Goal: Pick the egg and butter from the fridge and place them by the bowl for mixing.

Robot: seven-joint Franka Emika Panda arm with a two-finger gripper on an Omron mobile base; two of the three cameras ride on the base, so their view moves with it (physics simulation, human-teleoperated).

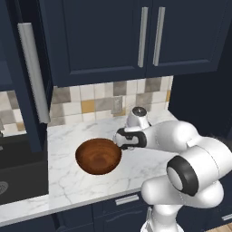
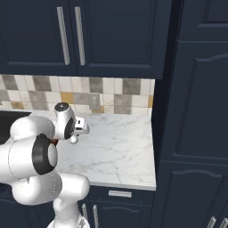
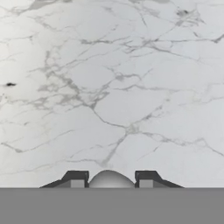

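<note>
- Gripper [image 3: 110,180]: in the hand view the two dark fingertips [image 3: 75,178] stand at the bottom edge with a pale rounded dome between them, touching both. Jaws closed in on it.
- The dome reads as the egg [image 3: 110,178]: whitish-grey, smooth, only its top showing between the tips. Grasped.
- Beyond the tips, the hand view looks straight down on the white marble counter [image 3: 113,87] with grey veining; one small dark fleck at the far left.
- Left base view: the white wrist reaches out over the counter just right of the bowl [image 1: 98,156]; the fingers themselves are hidden behind the hand, so the grip cannot be read from here.
- Bowl: round, glossy reddish-brown, sitting upright on the marble, towards the left-centre of the counter stretch. The wrist overlaps its right rim in this view; contact cannot be told.
- Right base view: the hand hangs above the left part of the marble, camera block facing right.
- Behind the counter: tiled backsplash [image 1: 97,103] in cream, grey and ochre squares.
- Above: navy upper cabinets [image 1: 108,36] with long silver handles.
- Left of the counter: a tall navy panel with a long grey handle [image 1: 32,72].
- Right of the counter: tall navy cabinet fronts [image 2: 196,111].
- Below the counter edge: navy drawers with small silver pulls.
</note>
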